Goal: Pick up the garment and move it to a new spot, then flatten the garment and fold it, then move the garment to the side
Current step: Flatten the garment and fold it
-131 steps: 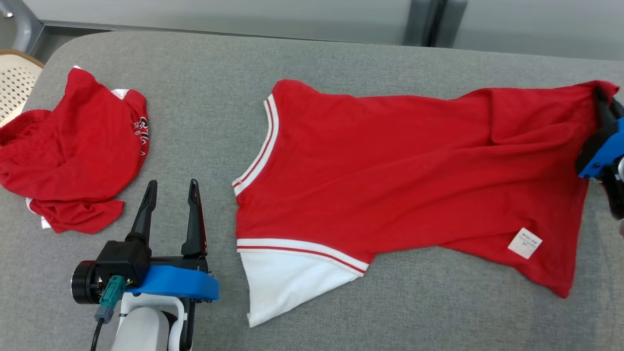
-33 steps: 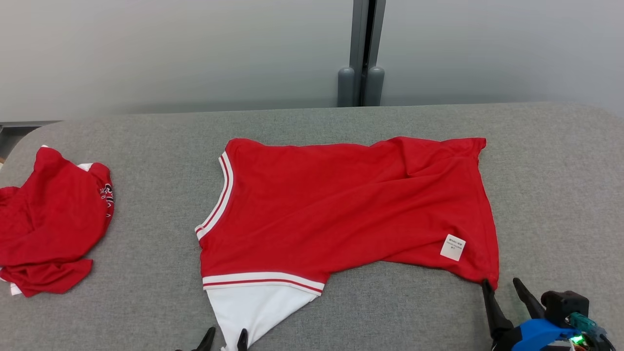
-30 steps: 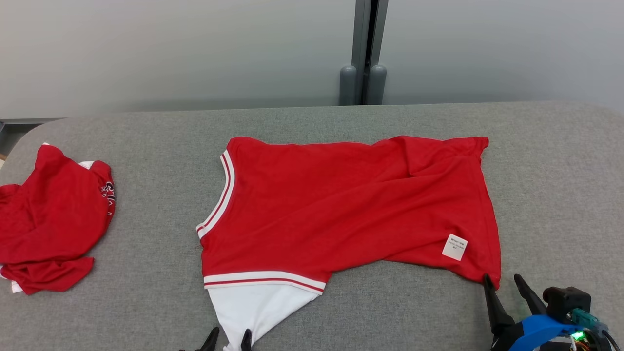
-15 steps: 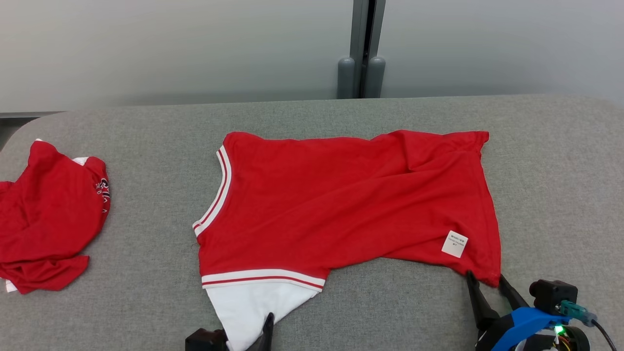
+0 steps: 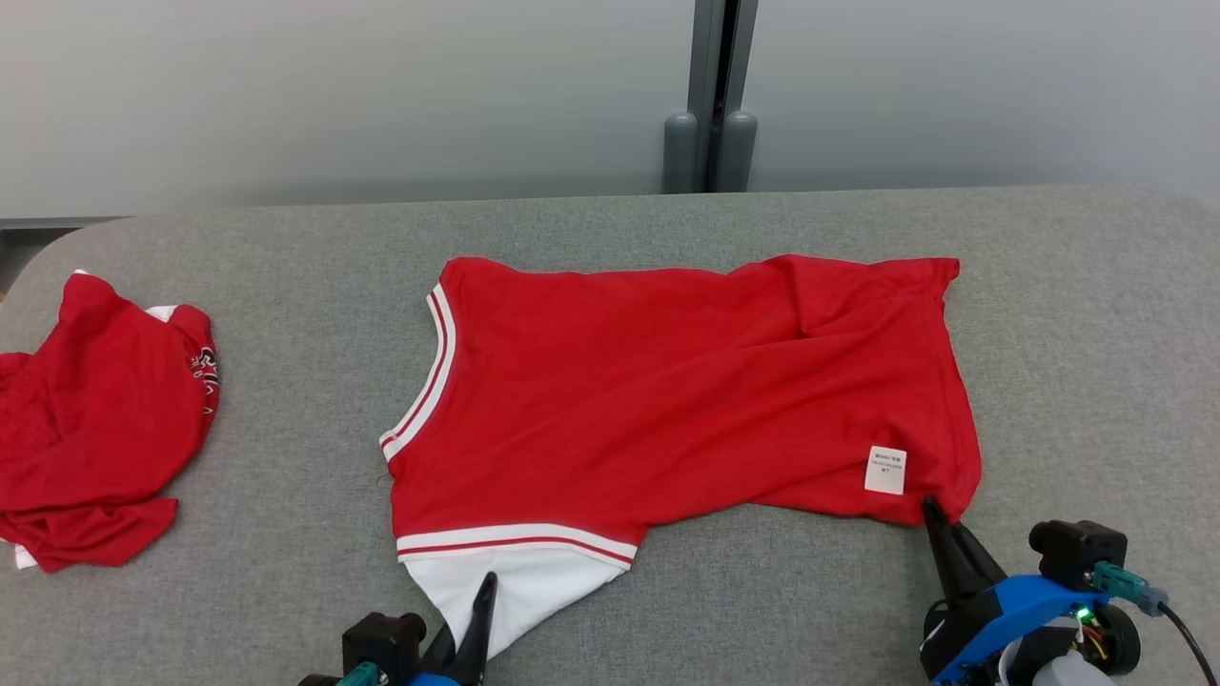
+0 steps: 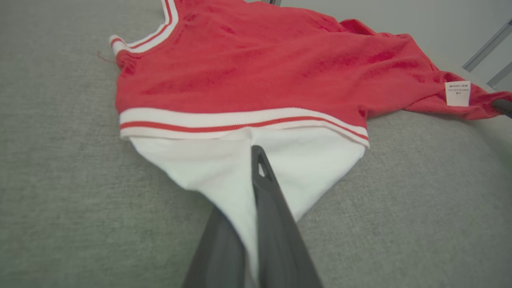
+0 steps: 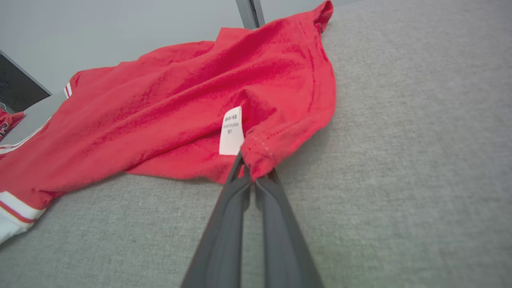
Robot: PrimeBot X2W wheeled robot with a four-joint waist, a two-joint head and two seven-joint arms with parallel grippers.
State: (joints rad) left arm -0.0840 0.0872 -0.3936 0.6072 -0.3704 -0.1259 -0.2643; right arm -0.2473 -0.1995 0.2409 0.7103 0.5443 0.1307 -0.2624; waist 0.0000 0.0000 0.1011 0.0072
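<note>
The garment (image 5: 667, 391) is a red shirt with white-and-red trim, spread across the grey table (image 5: 286, 534), neckline to the left. Its white sleeve (image 5: 515, 591) points toward me at the front. My left gripper (image 5: 481, 595) is shut on that white sleeve; in the left wrist view the white cloth (image 6: 208, 172) runs between the two fingers (image 6: 272, 216). My right gripper (image 5: 934, 514) is shut on the red hem corner (image 7: 260, 160) beside the white care label (image 5: 885, 470), which also shows in the right wrist view as the label (image 7: 231, 132).
A second red garment (image 5: 95, 419) lies crumpled at the table's left end. A grey wall with a dark vertical post (image 5: 710, 95) stands behind the table. Bare grey tabletop lies to the right (image 5: 1096, 362) and along the front.
Both grippers went from open to shut: the left closed on the white sleeve, the right on the hem corner. The hem corner is drawn slightly up and inward.
</note>
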